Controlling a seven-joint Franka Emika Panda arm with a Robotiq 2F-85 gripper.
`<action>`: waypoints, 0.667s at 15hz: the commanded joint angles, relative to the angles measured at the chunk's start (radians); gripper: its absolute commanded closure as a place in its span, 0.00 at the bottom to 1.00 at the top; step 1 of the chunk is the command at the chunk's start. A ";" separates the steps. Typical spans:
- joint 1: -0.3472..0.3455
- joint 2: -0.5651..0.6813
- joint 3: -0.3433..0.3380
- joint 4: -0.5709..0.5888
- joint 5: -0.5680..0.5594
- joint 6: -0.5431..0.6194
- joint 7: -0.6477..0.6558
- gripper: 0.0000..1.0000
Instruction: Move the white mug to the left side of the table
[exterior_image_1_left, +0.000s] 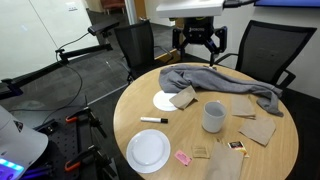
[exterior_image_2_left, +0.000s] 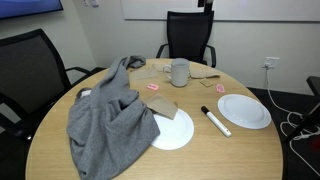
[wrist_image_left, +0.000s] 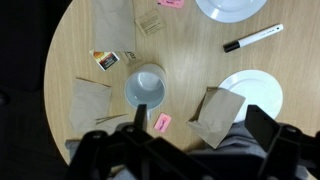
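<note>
The white mug (exterior_image_1_left: 213, 117) stands upright on the round wooden table (exterior_image_1_left: 190, 135), between brown napkins. It also shows in an exterior view (exterior_image_2_left: 179, 72) and from above in the wrist view (wrist_image_left: 145, 88), where it looks empty. My gripper (exterior_image_1_left: 202, 47) hangs open and empty high above the far edge of the table, over the grey cloth (exterior_image_1_left: 225, 82). In the wrist view its two fingers (wrist_image_left: 200, 125) are spread wide at the bottom of the picture, and the mug lies apart from them, beside the left finger.
Two white plates (exterior_image_1_left: 148, 151) (exterior_image_1_left: 163, 101) are on the table, as are a black-and-white marker (exterior_image_1_left: 153, 120), several brown napkins (wrist_image_left: 218, 115), pink packets (wrist_image_left: 162, 122) and a small box (wrist_image_left: 105, 60). The cloth (exterior_image_2_left: 110, 115) covers one side. Black office chairs (exterior_image_1_left: 135, 45) surround the table.
</note>
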 joint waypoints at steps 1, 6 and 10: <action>-0.016 0.021 0.019 0.021 0.008 -0.032 -0.017 0.00; -0.044 0.110 0.046 0.032 0.064 0.032 -0.102 0.00; -0.088 0.169 0.062 0.044 0.105 0.082 -0.202 0.00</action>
